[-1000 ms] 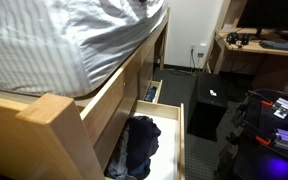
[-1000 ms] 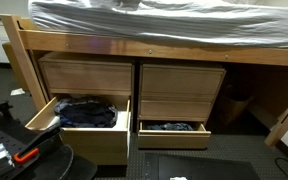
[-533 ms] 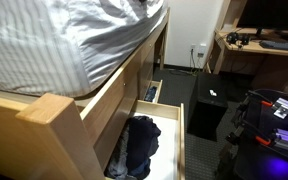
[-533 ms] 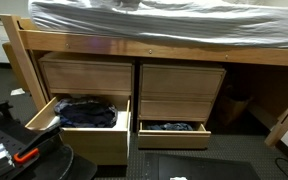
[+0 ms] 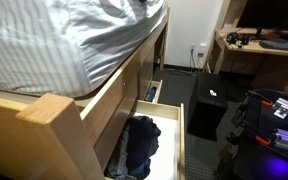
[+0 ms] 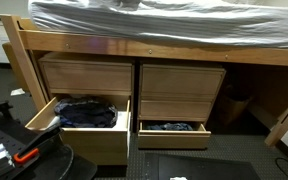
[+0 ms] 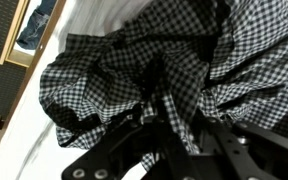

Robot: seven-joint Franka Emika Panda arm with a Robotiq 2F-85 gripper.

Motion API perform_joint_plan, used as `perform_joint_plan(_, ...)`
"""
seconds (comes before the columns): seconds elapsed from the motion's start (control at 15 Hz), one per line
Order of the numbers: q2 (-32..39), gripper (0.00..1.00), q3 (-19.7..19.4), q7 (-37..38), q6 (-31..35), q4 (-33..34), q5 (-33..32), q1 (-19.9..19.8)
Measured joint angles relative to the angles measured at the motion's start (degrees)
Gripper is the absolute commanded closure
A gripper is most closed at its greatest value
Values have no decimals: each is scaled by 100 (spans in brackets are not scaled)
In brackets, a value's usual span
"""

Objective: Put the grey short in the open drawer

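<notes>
- Bedroom with a raised wooden bed; its sheeted top is the bench (image 5: 44, 40) for this job, with drawers built in underneath.
- The short (image 7: 134, 60), a black-and-white check cloth, lies bunched on the bench. It's well above the drawers, so it's nowhere near home yet.
- The pincer (image 7: 156, 100) is down in the folds of the short. Cloth hides the tips, so I honestly can't tell if it's clamped on the fabric or just sitting in it.
- What could go wrong:
  - A thin pinch on one fold could let the short slide out on the long way down to the drawers.
  - A bite that goes too deep could grab the sheet too and drag it along.
  - Loose cloth hanging below the pincer could snag a drawer rim, or end up draped over the edge instead of inside.
  - More than one drawer is open, so picking the wrong one is easy.
- Counts:
  - One short and one pincer.
  - Two open drawers (image 6: 89, 142) (image 6: 172, 138), each already holding dark clothes (image 6: 84, 110).
  - Three shut fronts (image 6: 84, 75) above them.
</notes>
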Motion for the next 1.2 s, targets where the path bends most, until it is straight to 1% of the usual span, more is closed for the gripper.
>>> perform_joint_plan(0.33, -2, 100, -22, 10, -560, 292, -18, -2)
perform_joint_plan(0.53, -23, 100, -19, 20, -1066, 620, 186, -19)
perform_joint_plan(0.73, -168, 100, -18, 78, -1775, 1097, 389, -40)
perform_joint_plan(0.93, -416, 100, -18, 298, -2515, 1677, 404, -28)
perform_joint_plan(1.2, -644, 100, -17, 914, -4024, 2630, 244, -19)
